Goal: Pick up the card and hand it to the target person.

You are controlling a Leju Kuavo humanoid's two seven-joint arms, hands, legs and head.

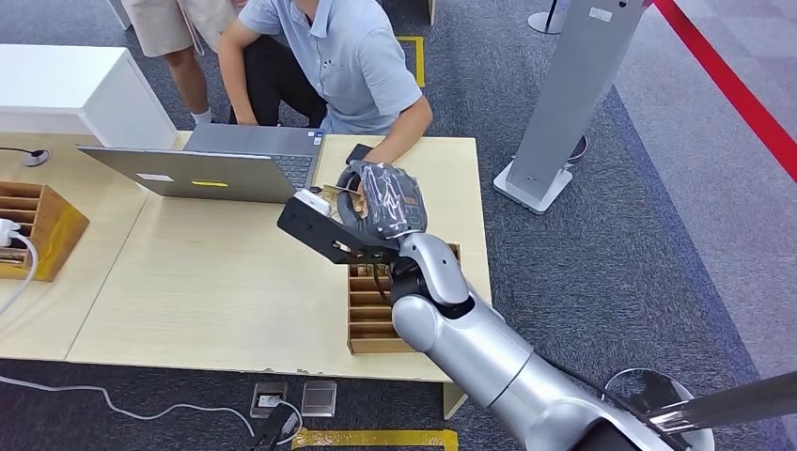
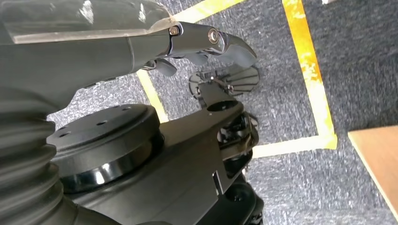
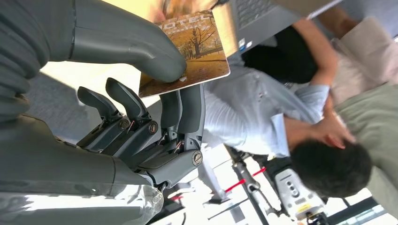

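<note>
The card (image 3: 192, 47), printed with an autumn tree picture, is pinched between the thumb (image 3: 136, 47) and the dark fingers of my right hand (image 3: 155, 108). In the head view my right hand (image 1: 383, 200) is raised over the far right part of the wooden table (image 1: 207, 272), with the card reaching towards the person. A person in a light blue shirt (image 1: 350, 58) crouches at the table's far edge, one hand (image 1: 367, 155) just beyond my hand. My left hand (image 2: 206, 42) hangs over the carpet and holds nothing.
An open grey laptop (image 1: 221, 167) stands at the table's far side, left of my hand. A wooden slotted box (image 1: 371, 310) lies under my right forearm and another wooden organiser (image 1: 38, 225) at the left edge. A grey stand (image 1: 564, 103) rises on the right. A second person (image 1: 179, 38) stands behind.
</note>
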